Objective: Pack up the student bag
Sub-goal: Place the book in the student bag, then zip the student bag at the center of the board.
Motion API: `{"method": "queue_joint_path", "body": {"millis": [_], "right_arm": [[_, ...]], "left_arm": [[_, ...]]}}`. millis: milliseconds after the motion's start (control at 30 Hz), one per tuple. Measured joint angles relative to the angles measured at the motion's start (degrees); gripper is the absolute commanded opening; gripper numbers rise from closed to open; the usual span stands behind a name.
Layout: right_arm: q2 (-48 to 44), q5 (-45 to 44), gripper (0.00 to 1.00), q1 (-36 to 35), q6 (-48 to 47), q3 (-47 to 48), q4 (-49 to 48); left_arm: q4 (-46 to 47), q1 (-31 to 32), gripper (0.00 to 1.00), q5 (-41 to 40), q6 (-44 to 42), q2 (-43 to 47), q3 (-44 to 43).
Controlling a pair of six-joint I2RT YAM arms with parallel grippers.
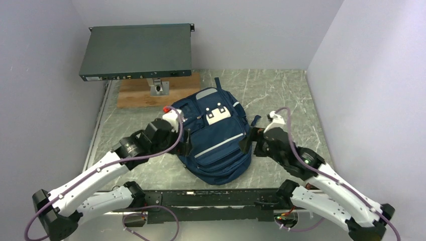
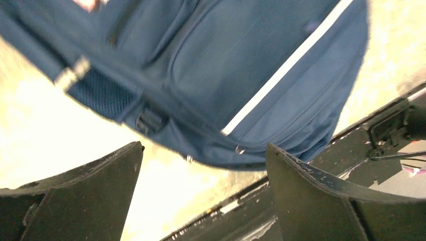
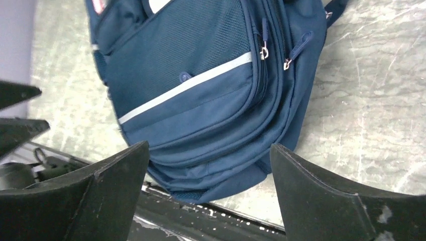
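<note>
Toward the near edge of the table (image 1: pixel 281 90), about midway between its left and right edges, lies the student bag (image 1: pixel 216 145), front pocket up; its long axis runs from the near edge to the far edge, carry handle at the far end, rounded bottom nearest my bases. I flank it across its short axis; my left fingers (image 2: pixel 85 201) sit at its left side and my right fingers (image 3: pixel 100 201) at its right side, each just beside the fabric, though I cannot tell whether either touches. Neither arm is clearly nearer. Both pairs stand wide apart with nothing between them; from each wrist the bag lies straight ahead, beyond the tips, grey stripe slanting across.

As for writing, I find none I can read; the white-grey patch (image 1: pixel 219 115) on the front pocket bears dark, face-like marks; a red-and-white tag (image 3: pixel 98 5) at the bag's upper part is too small to make out. Further out, at the far-left corner, a black box (image 1: pixel 136 50) rests above a wooden board (image 1: pixel 133 93); the markings on its face are illegible.
</note>
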State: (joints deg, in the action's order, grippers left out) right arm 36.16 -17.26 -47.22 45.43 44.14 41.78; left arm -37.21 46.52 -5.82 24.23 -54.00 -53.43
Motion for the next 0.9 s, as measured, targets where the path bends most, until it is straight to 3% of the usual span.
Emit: {"method": "queue_joint_path", "body": {"millis": [133, 300, 400, 533, 633, 767, 900], "right_arm": [[8.66, 7.43, 0.99, 5.35, -3.56, -1.29, -5.64], [13.16, 26.71, 0.99, 20.5, -6.88, -9.4, -14.93], [15.04, 35.01, 0.97, 25.22, -8.41, -12.44, -18.38], [16.26, 44.92, 0.84, 30.03, -9.79, -15.45, -23.67], [18.58, 50.82, 0.83, 32.98, -9.99, -17.33, -27.54], [21.38, 54.47, 0.82, 34.73, -9.99, -17.84, -29.75], [23.23, 56.74, 0.8, 35.95, -10.12, -17.99, -30.95]], "left_arm": [[-0.15, -0.26, 0.98, -0.59, 9.53, 4.22, 12.52], [3.91, -0.26, 1.0, 0.74, 13.35, 12.22, 27.47], [9.62, -0.24, 1.0, 1.53, 14.36, 15.56, 33.0], [18.1, 0.07, 0.99, 2.12, 13.46, 13.79, 36.59], [25.64, 1.11, 0.93, 2.29, 10.49, 9.92, 37.99], [32.94, 2.4, 0.77, 3.41, 7.76, 5.42, 38.12], [37.05, 3.76, 0.74, 4.96, 6.88, 1.73, 38.62]]}}
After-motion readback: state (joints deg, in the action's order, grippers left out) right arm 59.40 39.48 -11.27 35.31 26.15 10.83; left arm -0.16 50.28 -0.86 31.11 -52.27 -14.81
